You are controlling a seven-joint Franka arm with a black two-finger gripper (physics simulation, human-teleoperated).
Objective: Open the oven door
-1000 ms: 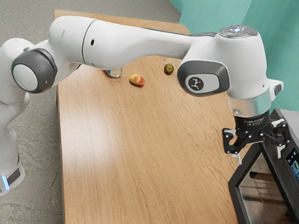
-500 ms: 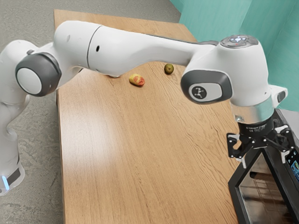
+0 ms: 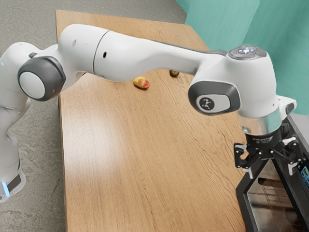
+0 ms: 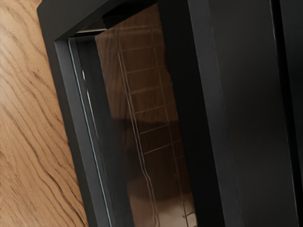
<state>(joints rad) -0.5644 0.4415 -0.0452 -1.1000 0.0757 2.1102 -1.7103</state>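
Arm: A white Franka arm stretches over a wooden table, elbow raised and wrist pointing down, its base rising beside the table with a blue light glowing low on it.
Claw: The black two-finger gripper hangs at the oven's upper edge, its two fingers spread well apart in a released pose, with nothing clasped between them.
Oven: A dark countertop oven sits at the exterior view's lower right, a lit control display set in its front.
Oven door: The black-framed oven door lies just beneath and beside the claw, on the side of the oven facing the table. From where I stand, I cannot tell how far it stands from the oven's body.
Door glass: Seen close from the wrist, the brown-tinted glass pane shows thin crossing lines like a wire rack, with wood grain bordering the frame.
Fruit: A red-and-yellow fruit lies on the far part of the table, near a dark round fruit partly hidden by the arm.
Room: A teal wall stands behind the table, and gray floor surrounds the arm's base.
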